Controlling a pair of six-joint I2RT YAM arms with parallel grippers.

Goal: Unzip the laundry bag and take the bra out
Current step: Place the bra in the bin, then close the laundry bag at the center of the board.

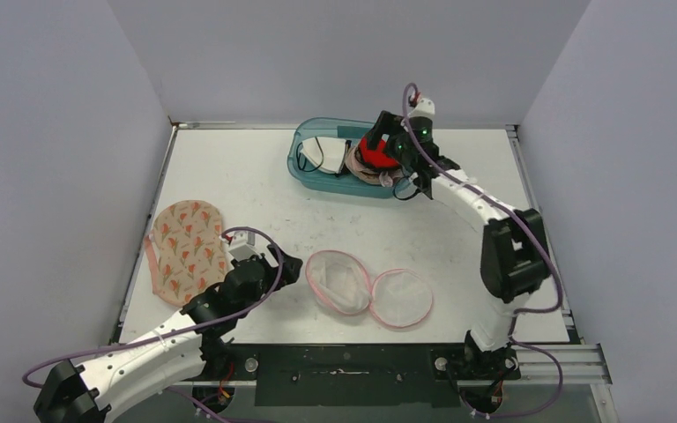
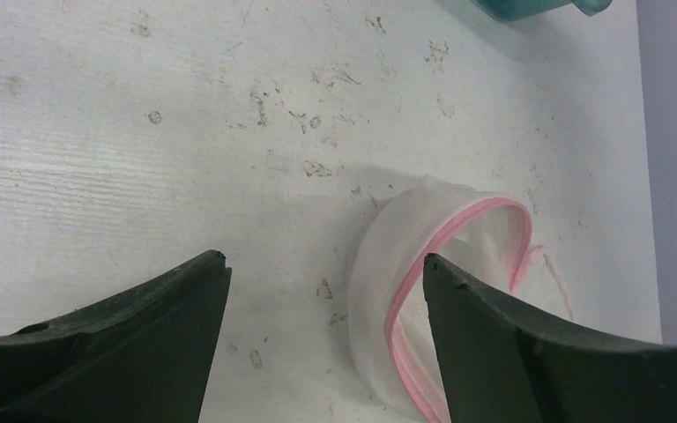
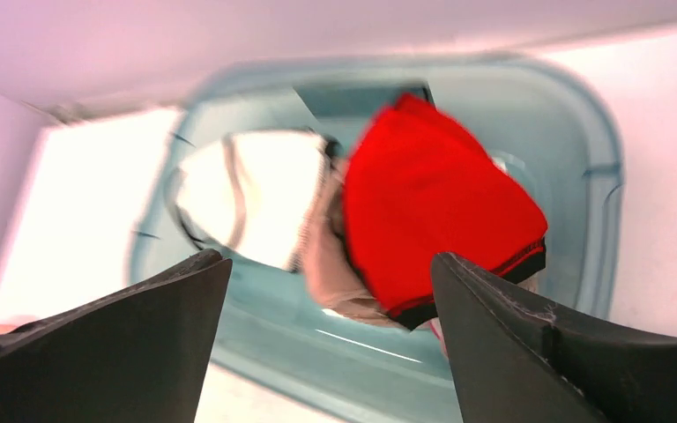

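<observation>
The laundry bag (image 1: 368, 295), white mesh with a pink zipper, lies unzipped and spread in two round halves at the table's near middle. In the left wrist view its pink-edged rim (image 2: 458, 229) lies ahead of my right finger. My left gripper (image 1: 293, 264) (image 2: 324, 258) stands open just left of the bag, holding nothing. The red bra (image 1: 377, 152) (image 3: 436, 211), trimmed in black, rests in the teal bin (image 1: 310, 173). My right gripper (image 1: 403, 154) (image 3: 328, 258) hovers over the bin, open, with nothing between its fingers.
The teal bin (image 3: 595, 176) at the back also holds white (image 3: 247, 189) and beige garments. A floral-patterned fabric piece (image 1: 187, 249) with a pink strap lies near the left edge. Grey walls close in the table on three sides.
</observation>
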